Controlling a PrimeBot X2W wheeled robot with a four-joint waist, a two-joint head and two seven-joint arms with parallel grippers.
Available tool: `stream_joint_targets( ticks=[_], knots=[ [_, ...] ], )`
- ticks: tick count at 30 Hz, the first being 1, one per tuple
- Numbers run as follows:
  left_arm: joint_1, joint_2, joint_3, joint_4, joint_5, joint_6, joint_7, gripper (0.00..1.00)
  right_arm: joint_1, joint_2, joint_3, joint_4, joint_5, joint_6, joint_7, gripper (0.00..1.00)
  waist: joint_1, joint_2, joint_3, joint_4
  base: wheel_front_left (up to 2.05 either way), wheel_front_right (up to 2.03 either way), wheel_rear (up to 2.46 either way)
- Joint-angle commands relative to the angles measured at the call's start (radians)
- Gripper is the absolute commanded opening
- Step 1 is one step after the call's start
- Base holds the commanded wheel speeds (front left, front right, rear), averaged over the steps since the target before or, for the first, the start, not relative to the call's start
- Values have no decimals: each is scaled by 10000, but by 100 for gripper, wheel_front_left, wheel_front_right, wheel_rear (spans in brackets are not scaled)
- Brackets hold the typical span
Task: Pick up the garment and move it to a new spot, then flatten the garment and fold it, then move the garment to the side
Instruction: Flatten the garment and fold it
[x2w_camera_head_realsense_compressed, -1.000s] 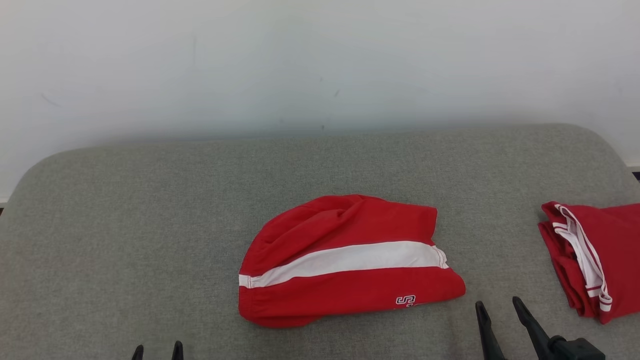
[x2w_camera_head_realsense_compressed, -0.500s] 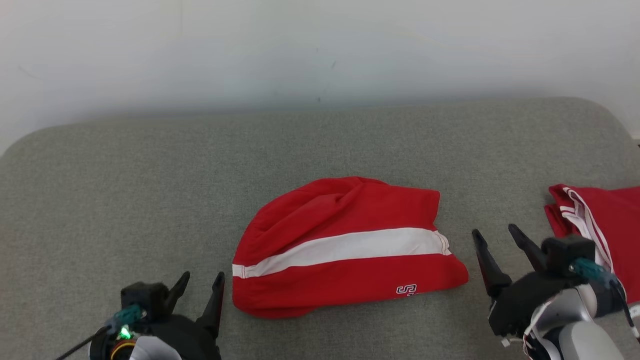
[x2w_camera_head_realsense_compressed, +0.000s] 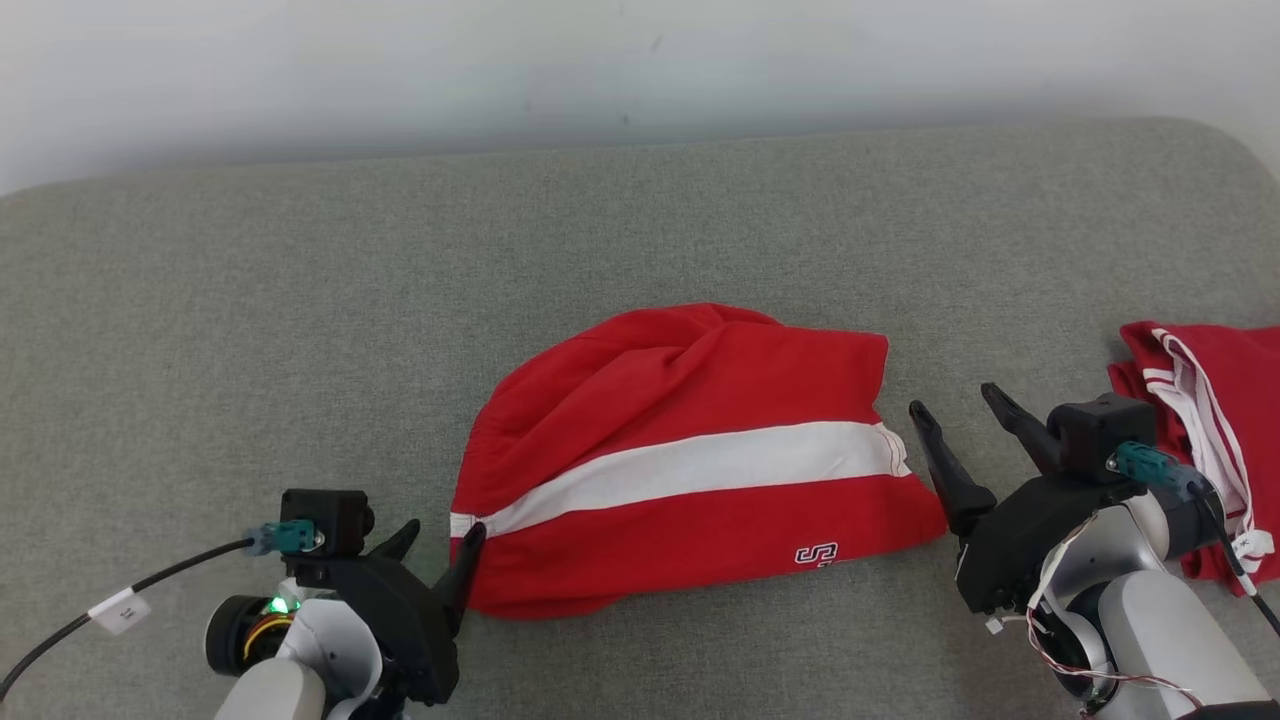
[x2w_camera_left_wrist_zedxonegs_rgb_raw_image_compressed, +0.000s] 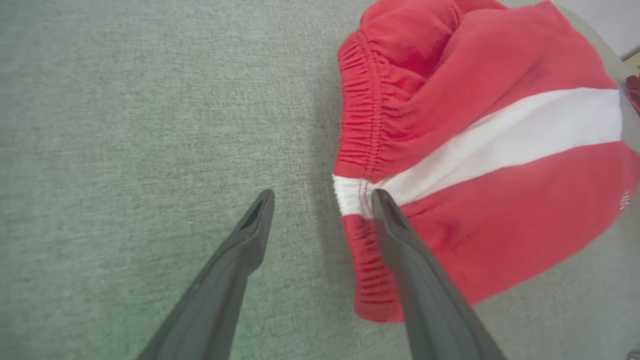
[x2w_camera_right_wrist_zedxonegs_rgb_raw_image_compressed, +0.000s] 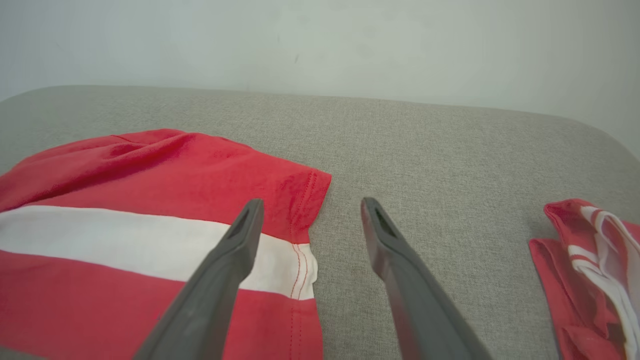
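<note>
Red fleece with one broad white stripe: the garment (x2w_camera_head_realsense_compressed: 690, 470) lies bunched and loosely folded in the middle of the grey upholstered surface (x2w_camera_head_realsense_compressed: 300, 300), with a small logo near its near right corner. My left gripper (x2w_camera_head_realsense_compressed: 444, 530) sits at the garment's near left end, fingers spread wide and holding nothing. In the left wrist view one finger lies over the gathered waistband where the white stripe ends, and the other is over bare grey cloth. I cannot tell whether that finger touches the fabric. My right gripper (x2w_camera_head_realsense_compressed: 952, 400) is just off the garment's right edge, also spread wide and empty. In its wrist view one finger overlaps the garment and the other is over the surface. A second red and white garment (x2w_camera_head_realsense_compressed: 1200, 420) lies folded at the right edge, apart from the first. A pale wall (x2w_camera_head_realsense_compressed: 600, 60) rises at the far side.
</note>
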Motion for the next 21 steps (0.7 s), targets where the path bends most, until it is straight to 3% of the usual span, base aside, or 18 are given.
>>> stream_joint_targets(
  ticks=[1,11,12,13,14,17,18,21],
  knots=[
    [-71,-33,-77,-138,-141,14,41,100,-84,-61,-22,43,44,-27,-88,100,-3,-1,87,20,0,0,0],
    [10,101,-261,-678,-538,53,337,100,-18,5,-6,134,-30,-27,-244,100,-3,-1,160,-16,0,0,0],
    [33,96,-276,-723,-620,50,413,95,-10,11,2,140,-35,-27,-256,100,-3,-1,155,-17,0,0,0],
    [55,110,-292,-764,-672,48,438,79,6,13,8,154,-40,-27,-264,100,-3,-1,149,-14,0,0,0],
    [74,118,-317,-810,-740,44,510,54,19,16,16,166,-37,-27,-251,100,-3,-1,146,-10,0,0,0],
    [144,52,-410,-886,-934,32,602,19,14,29,26,183,-6,-27,-245,100,-3,-1,168,-1,0,0,0],
    [154,23,-436,-908,-1010,29,598,0,1,30,25,179,2,-27,-238,100,-3,-1,184,2,0,0,0],
    [132,37,-505,-915,-1017,26,587,0,-46,23,10,147,8,-27,-221,100,-3,-1,243,12,0,0,0]
  ],
)
